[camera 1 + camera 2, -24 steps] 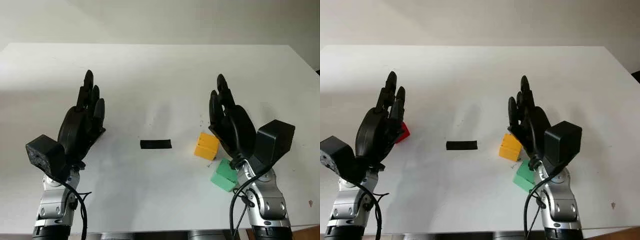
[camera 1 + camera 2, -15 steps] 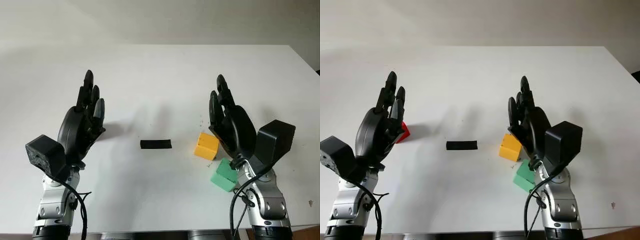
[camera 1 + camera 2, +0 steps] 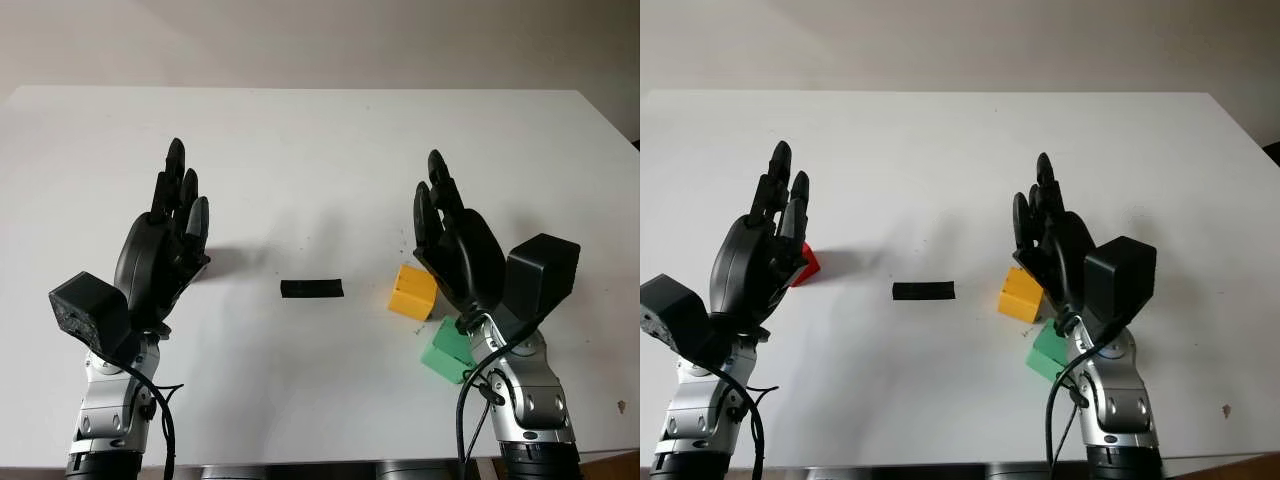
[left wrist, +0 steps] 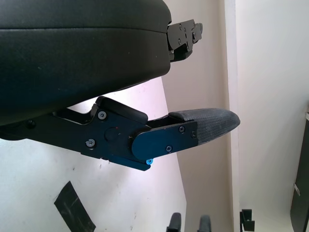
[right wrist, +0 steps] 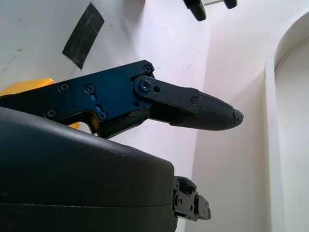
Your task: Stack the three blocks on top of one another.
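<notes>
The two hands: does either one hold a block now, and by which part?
Nothing is held. The left hand and right hand are open above the table.

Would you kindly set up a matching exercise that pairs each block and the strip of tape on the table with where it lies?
Things:
1. red block
2. yellow block
3. green block
4. black tape strip

Places:
A. mid-table, between the two hands
B. partly hidden behind the left hand
C. nearest the table's front edge, by the right wrist
D. just inside the right hand, beyond the green block

Pairs: 1-B, 2-D, 3-C, 4-A. Both hands are open, raised above the table.
</notes>
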You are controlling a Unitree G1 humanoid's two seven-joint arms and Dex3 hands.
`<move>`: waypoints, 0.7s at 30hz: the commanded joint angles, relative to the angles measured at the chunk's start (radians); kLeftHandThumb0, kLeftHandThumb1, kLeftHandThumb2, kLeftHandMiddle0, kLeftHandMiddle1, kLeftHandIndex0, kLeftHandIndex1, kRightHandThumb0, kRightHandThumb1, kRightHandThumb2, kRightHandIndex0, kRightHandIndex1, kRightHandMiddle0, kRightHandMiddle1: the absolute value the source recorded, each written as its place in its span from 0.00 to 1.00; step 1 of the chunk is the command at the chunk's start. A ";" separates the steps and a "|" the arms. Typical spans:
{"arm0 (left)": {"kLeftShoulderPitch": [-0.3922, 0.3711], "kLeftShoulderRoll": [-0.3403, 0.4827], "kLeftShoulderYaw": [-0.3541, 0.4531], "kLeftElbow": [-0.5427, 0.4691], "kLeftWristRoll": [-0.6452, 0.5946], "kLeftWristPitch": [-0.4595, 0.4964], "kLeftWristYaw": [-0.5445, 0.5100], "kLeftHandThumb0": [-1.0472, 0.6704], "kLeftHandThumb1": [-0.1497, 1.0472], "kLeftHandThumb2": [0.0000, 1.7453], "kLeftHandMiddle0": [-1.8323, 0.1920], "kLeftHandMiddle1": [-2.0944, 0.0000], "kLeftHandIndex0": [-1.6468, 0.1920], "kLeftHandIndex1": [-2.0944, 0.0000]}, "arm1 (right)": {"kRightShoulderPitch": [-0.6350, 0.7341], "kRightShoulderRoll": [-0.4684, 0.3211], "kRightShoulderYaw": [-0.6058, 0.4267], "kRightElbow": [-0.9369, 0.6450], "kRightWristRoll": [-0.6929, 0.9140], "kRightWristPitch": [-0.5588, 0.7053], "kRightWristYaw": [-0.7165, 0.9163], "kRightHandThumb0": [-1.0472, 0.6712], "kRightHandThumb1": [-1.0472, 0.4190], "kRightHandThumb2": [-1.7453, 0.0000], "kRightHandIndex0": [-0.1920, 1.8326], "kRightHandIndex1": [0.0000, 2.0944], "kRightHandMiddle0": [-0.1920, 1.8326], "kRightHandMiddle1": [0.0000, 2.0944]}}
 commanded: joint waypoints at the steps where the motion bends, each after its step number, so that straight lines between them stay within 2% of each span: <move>1: 0.001 -0.002 -0.005 0.002 -0.001 -0.009 -0.006 0.18 1.00 0.36 0.99 0.97 1.00 0.98 | 0.007 -0.016 -0.008 -0.033 -0.001 0.007 0.001 0.17 0.00 0.62 0.00 0.00 0.00 0.00; 7: -0.024 0.015 0.008 0.009 0.004 -0.024 -0.005 0.18 1.00 0.35 0.99 0.97 0.99 0.97 | -0.006 -0.034 -0.019 -0.063 -0.001 0.021 0.005 0.17 0.00 0.63 0.00 0.00 0.00 0.00; 9: -0.041 0.050 0.028 -0.005 0.018 -0.028 0.000 0.17 1.00 0.32 0.97 0.97 0.98 0.97 | -0.013 -0.040 -0.017 -0.063 -0.003 0.021 0.009 0.18 0.00 0.63 0.00 0.00 0.00 0.00; 12: -0.084 0.122 0.065 -0.009 0.062 -0.067 0.015 0.18 1.00 0.27 0.88 0.96 0.90 0.95 | -0.016 -0.037 -0.011 -0.052 -0.007 0.007 0.009 0.18 0.00 0.62 0.00 0.00 0.00 0.00; 14: -0.122 0.194 0.079 0.004 0.119 -0.100 0.017 0.19 1.00 0.24 0.80 0.96 0.82 0.94 | -0.013 -0.030 -0.008 -0.054 -0.005 0.010 0.008 0.18 0.00 0.62 0.00 0.00 0.00 0.00; 15: -0.148 0.259 0.083 0.012 0.154 -0.098 -0.005 0.18 1.00 0.24 0.79 0.96 0.79 0.94 | -0.008 -0.028 -0.008 -0.058 -0.004 0.015 0.007 0.18 0.00 0.62 0.00 0.00 0.00 0.00; 21: -0.250 0.558 0.060 0.062 0.236 -0.047 -0.222 0.12 0.98 0.08 0.85 0.98 0.74 0.96 | 0.009 -0.025 -0.006 -0.065 -0.004 0.015 0.000 0.18 0.00 0.62 0.00 0.00 0.00 0.00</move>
